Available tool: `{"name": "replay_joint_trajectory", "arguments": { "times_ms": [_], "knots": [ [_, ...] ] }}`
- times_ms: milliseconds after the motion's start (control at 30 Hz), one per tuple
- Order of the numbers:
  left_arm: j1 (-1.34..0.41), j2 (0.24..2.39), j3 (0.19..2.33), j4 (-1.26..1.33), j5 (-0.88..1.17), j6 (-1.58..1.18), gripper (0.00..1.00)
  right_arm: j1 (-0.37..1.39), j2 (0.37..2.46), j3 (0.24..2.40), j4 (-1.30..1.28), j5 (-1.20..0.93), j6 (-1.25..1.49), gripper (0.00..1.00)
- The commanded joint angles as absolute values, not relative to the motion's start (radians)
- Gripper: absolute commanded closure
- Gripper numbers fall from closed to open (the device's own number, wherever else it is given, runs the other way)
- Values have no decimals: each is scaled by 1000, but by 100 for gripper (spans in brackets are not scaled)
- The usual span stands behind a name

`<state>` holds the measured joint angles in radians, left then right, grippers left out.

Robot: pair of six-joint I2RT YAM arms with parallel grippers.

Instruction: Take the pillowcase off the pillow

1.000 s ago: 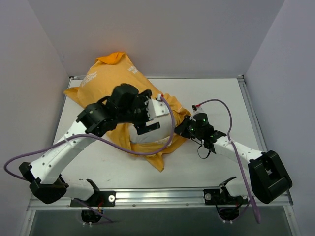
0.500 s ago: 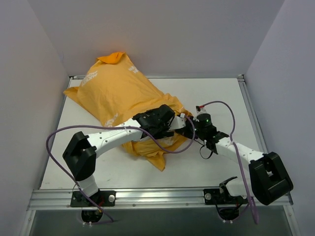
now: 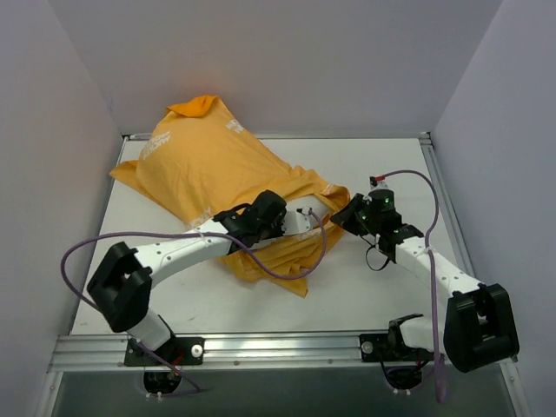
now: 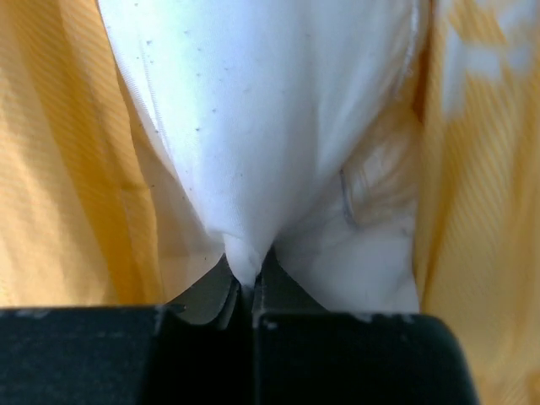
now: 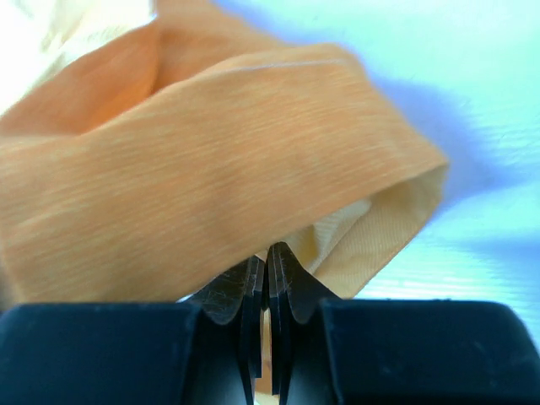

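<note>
so the left gripper (image 4: 250,283) is pinching a fold of the white pillow (image 4: 270,118) right at its fingertips, while the right gripper (image 5: 267,268) is clamping the orange pillowcase (image 5: 202,169) hem bunched just ahead of it

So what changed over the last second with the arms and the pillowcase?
The left gripper swung down from above and pushed into the opening; its jaws are now shut on the white pillow. The right gripper, shut on the pillowcase hem, pulled it rightward. The pillowcase's bulk stayed put at far left.
</note>
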<state>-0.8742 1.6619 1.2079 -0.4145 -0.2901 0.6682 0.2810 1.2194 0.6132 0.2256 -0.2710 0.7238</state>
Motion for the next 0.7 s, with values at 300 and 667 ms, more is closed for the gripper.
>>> {"name": "replay_joint_trajectory", "arguments": {
  "times_ms": [300,667],
  "knots": [
    [-646,1302,1192,-945,191,808,98,143,1335,742,196,-192,594,100],
    [-601,1226,1284,-1086,305,864,98,107,1411,896,150,-238,564,100]
  ]
}}
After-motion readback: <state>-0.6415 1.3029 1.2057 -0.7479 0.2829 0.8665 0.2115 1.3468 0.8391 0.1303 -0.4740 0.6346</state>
